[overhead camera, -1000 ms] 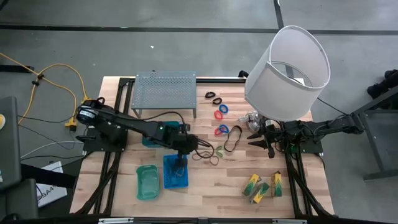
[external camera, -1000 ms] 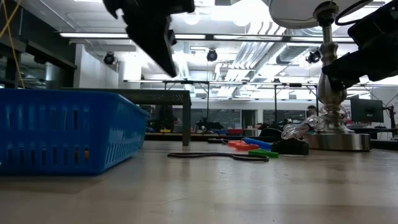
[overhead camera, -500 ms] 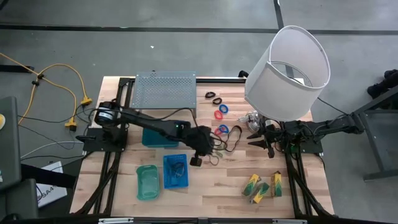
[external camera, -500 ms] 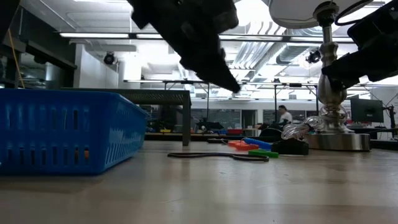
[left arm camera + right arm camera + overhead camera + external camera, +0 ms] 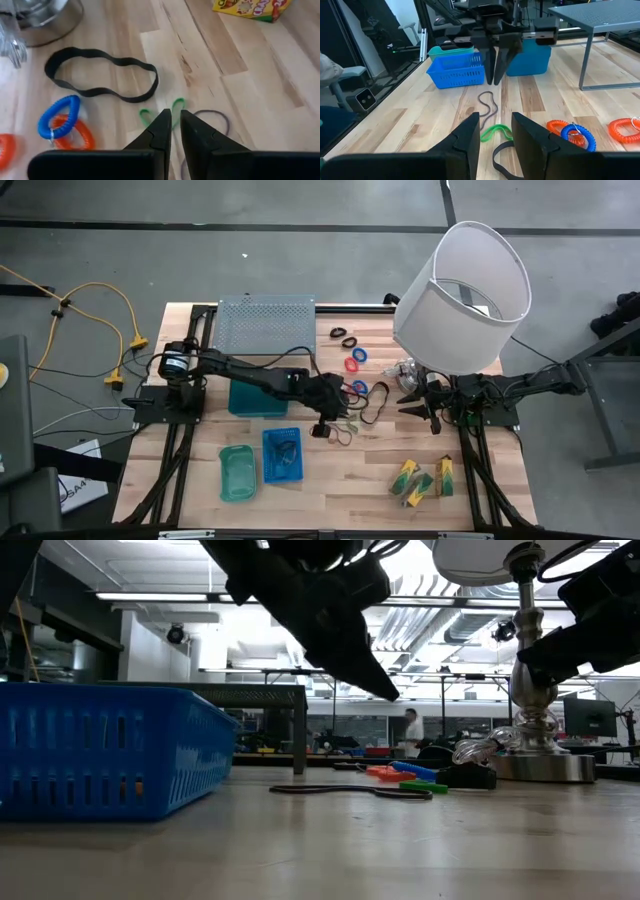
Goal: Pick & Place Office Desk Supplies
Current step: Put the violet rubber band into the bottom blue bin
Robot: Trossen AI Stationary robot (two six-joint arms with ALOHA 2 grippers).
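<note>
A green band lies by a black band, a blue ring on an orange ring.

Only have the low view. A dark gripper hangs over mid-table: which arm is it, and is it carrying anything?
Observer: It's the left arm. The left gripper has its fingers nearly together with nothing between them.
Operator: What is it lined up on?
Observer: A green band lying flat on the wood just past the fingertips, next to a big black band. It isn't gripped.
Operator: And the other arm?
Observer: The right gripper waits with its fingers open by the foot of the lamp, pointing toward the left arm.
</note>
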